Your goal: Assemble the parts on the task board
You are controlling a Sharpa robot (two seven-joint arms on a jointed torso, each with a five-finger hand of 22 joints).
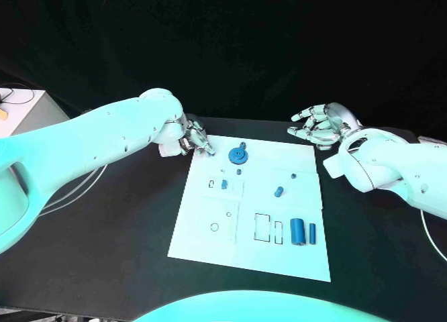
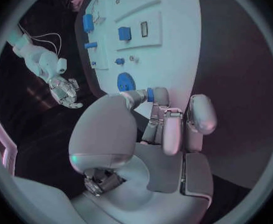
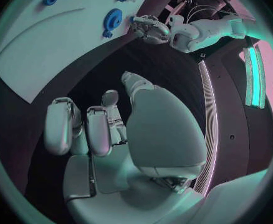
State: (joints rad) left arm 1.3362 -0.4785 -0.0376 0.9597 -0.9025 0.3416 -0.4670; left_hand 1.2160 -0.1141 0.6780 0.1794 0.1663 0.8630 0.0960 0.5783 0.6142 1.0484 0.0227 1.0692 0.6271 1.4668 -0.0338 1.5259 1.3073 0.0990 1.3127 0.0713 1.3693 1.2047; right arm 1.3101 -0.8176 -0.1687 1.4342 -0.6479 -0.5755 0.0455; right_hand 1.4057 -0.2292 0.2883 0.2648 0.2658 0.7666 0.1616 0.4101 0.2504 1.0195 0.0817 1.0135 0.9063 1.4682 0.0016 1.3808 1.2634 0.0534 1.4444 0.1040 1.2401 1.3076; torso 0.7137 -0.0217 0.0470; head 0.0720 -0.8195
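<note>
The white task board (image 1: 209, 238) lies mid-table. A blue gear (image 1: 239, 157) (image 2: 124, 79) (image 3: 113, 19) sits near its far edge. My left hand (image 1: 192, 141) (image 2: 155, 129) (image 3: 150, 29) hovers at the board's far left corner, just left of the gear, pinching a small blue part (image 2: 150, 94) between thumb and a finger. Also on the board are a small blue block (image 1: 223, 184) (image 2: 124, 33), a short blue piece (image 1: 278, 192), a blue cylinder (image 1: 297, 232) (image 2: 88, 22) and a thin blue bar (image 1: 311, 233). My right hand (image 1: 320, 125) (image 2: 65, 90) (image 3: 105, 129) is held above the table beyond the board's far right corner, fingers spread, holding nothing.
A white box (image 1: 30, 111) with cables stands at the table's far left. Empty outlined slots (image 1: 263, 227) lie beside the cylinder. Bare black table (image 1: 107, 228) surrounds the board on both sides.
</note>
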